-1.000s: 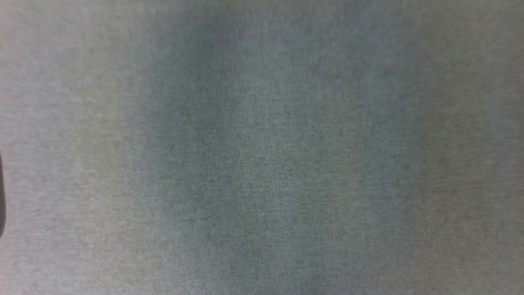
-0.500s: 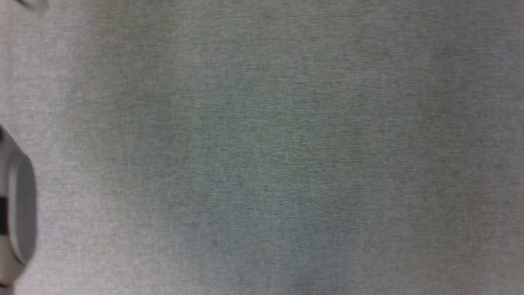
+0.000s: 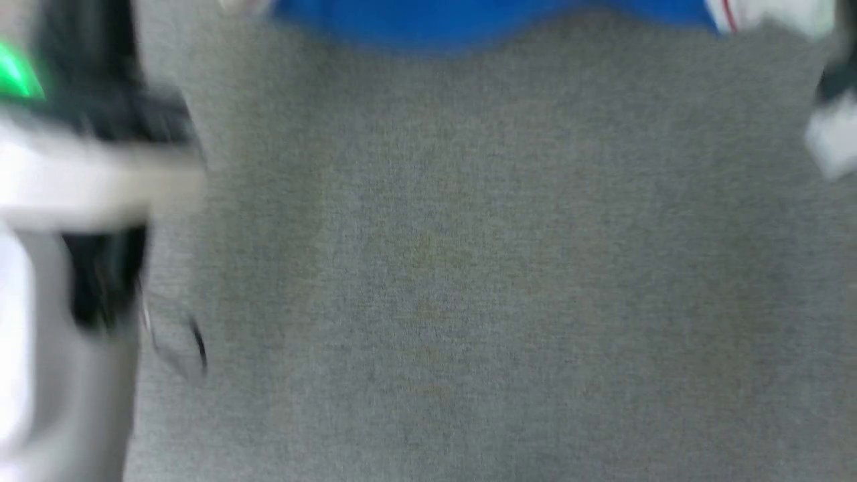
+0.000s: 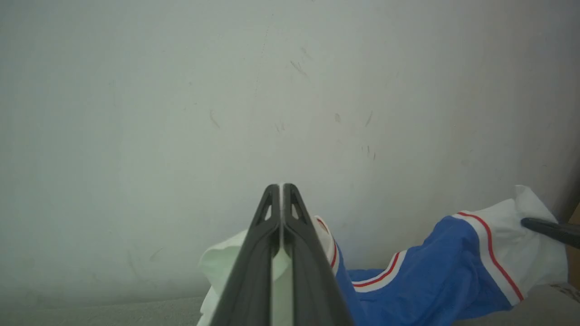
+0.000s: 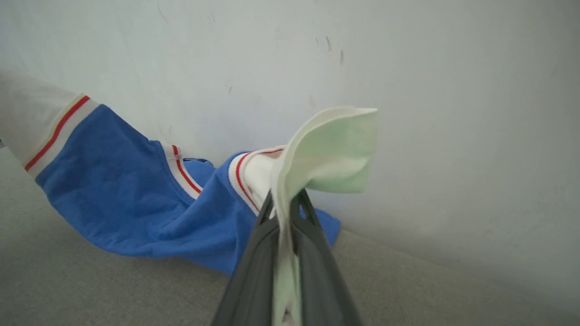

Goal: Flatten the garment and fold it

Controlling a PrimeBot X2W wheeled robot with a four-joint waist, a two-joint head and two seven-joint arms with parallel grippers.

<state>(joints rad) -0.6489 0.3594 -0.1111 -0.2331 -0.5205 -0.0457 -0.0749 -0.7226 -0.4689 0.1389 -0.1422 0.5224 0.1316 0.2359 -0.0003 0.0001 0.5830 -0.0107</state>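
The garment (image 5: 113, 190) is a blue T-shirt with white sleeves and red-striped bands. It hangs stretched between my two grippers and sags onto the grey surface. In the left wrist view my left gripper (image 4: 281, 186) is shut on one white sleeve (image 4: 217, 267). My right gripper's finger (image 4: 550, 231) pinches the other sleeve at the right edge. The right wrist view has my right gripper (image 5: 284, 199) shut on a white sleeve (image 5: 331, 149) that flops over its tips. In the blurred head view the garment's blue edge (image 3: 495, 23) runs along the top.
A pale scuffed wall (image 4: 226, 90) stands close behind the garment. A grey cloth-covered surface (image 3: 435, 268) spreads beneath it. My blurred left arm (image 3: 73, 174), with a green light, is at the head view's left, and part of my right arm (image 3: 833, 127) is at its right edge.
The head camera has shifted. The garment's blue edge and both arms have come into its picture, where before there was only grey surface.
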